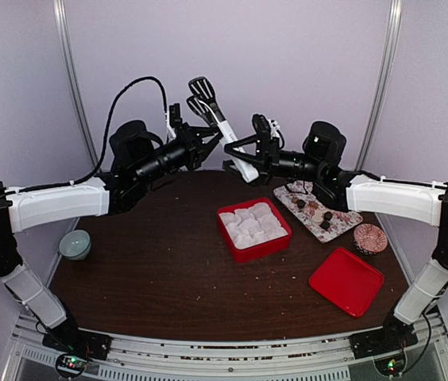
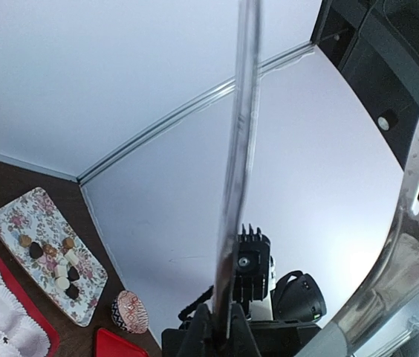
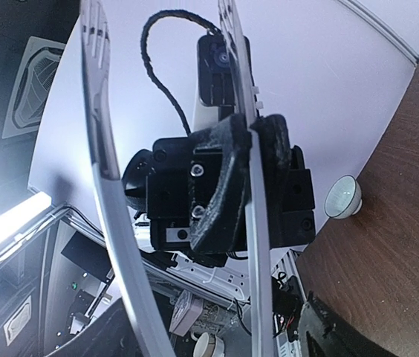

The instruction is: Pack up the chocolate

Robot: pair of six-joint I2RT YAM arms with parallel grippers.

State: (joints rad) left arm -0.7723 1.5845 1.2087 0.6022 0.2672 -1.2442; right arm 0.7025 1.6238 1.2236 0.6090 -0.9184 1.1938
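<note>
Reaching aloft; left end effector [image 1: 208,141] clamped on tongs [image 1: 221,125]; right end effector [image 1: 242,155] alongside, state unclear.

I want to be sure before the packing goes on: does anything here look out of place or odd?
Only the tongs: they are held in mid-air with their tips pointing upward, well away from the chocolate on the floral tray.
</note>
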